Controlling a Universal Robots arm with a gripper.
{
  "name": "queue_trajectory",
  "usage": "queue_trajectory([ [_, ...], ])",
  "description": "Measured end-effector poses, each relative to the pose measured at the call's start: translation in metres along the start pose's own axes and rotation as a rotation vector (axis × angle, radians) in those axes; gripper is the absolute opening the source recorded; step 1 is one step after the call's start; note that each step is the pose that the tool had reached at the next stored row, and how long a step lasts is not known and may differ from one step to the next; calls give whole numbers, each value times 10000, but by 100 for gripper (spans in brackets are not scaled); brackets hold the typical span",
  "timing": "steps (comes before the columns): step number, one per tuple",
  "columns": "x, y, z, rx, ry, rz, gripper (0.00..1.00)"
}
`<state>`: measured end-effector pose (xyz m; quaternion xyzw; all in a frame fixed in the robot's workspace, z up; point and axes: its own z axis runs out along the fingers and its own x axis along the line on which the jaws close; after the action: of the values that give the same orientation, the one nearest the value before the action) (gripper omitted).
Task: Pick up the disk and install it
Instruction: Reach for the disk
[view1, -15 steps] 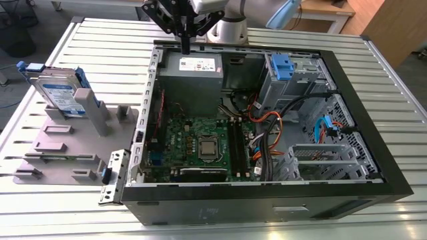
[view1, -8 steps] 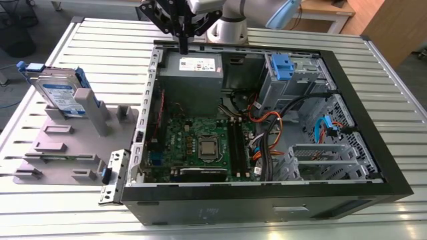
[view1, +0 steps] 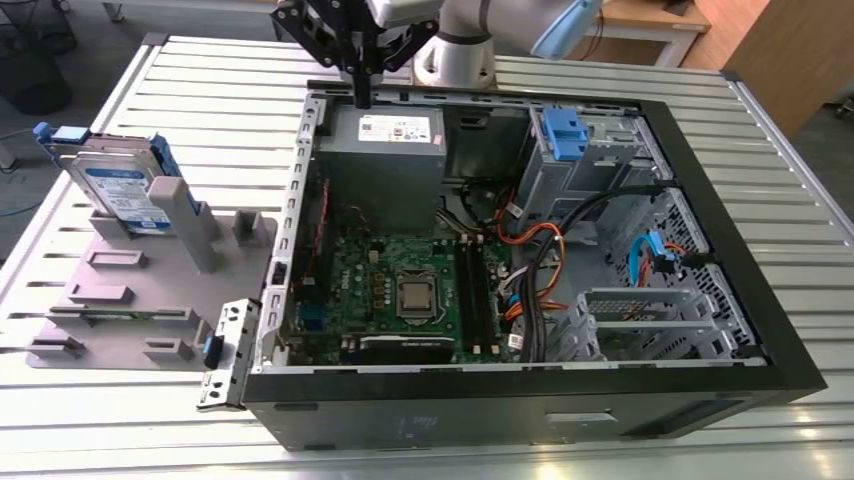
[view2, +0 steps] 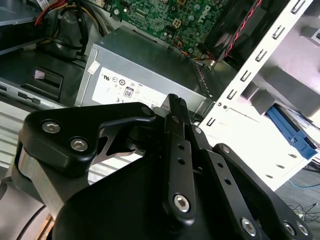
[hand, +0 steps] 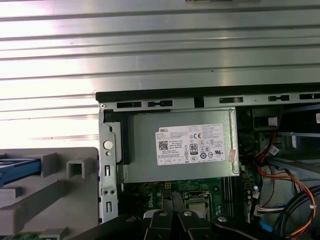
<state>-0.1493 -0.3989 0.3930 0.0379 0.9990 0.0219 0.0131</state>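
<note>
The disk (view1: 118, 188), a silver drive with a blue-and-white label in a blue frame, stands on edge in a grey holder (view1: 147, 290) at the exterior view's left, outside the computer case. A strip of its blue frame (hand: 19, 168) shows in the first wrist view, and a blue edge (view2: 292, 131) in the second. My gripper (view1: 360, 98) hangs over the case's back left corner, above the grey power supply box, well apart from the disk. Its fingers (view2: 175, 107) are shut together with nothing between them.
The open computer case (view1: 747, 250) lies flat on a slatted metal table (view1: 200, 80). Inside are the grey box with a white sticker (view1: 387, 140), a green motherboard (view1: 400, 290), loose cables (view1: 561, 250) and an upright grey bay with a blue tab (view1: 567, 135).
</note>
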Motion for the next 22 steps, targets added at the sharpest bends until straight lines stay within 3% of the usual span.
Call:
queue_trajectory([
  [22,104,-8,0,-1,-1,0,11],
])
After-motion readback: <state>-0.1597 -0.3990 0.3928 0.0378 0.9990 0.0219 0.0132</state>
